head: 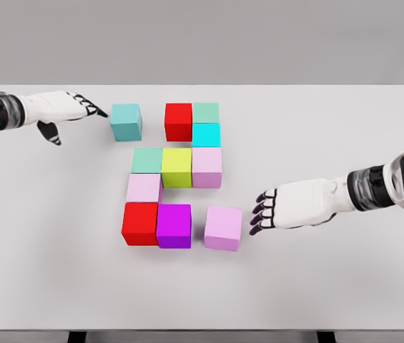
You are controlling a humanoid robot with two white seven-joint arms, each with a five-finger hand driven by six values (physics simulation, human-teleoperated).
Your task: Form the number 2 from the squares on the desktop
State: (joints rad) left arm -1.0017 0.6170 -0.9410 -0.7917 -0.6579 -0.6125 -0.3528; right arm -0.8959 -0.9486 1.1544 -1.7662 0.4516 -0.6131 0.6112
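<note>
— Checking the left hand [69, 108] first: what is its state?

— It lies at the upper left of the white worktop [345, 286], fingers extended and relaxed, holding nothing. Its fingertips [100, 112] point at the teal cube [126, 121] and sit just beside that cube's left face; contact cannot be confirmed.

— And the right hand [287, 205]?

— Open as well, palm flat, fingers spread, nothing grasped. Its fingertips [259, 211] are just beside the right face of the lilac cube [223, 227], with a narrow gap visible.

— Where are the remaining cubes?

— Top row: a red cube [178, 121] touching a sea-green cube [206, 112], with a cyan cube [206, 134] directly below the latter. Middle row: a mint cube [147, 160], a yellow-green cube [176, 167] and a pale pink cube [207, 166], all adjoining. Below the mint cube sits a light pink cube [144, 188]. Bottom row: a second red cube [140, 223] touching a magenta cube [174, 226]. The lilac cube stands apart from the magenta cube, to its right. The teal cube stands apart from the top red cube, to its left.
</note>
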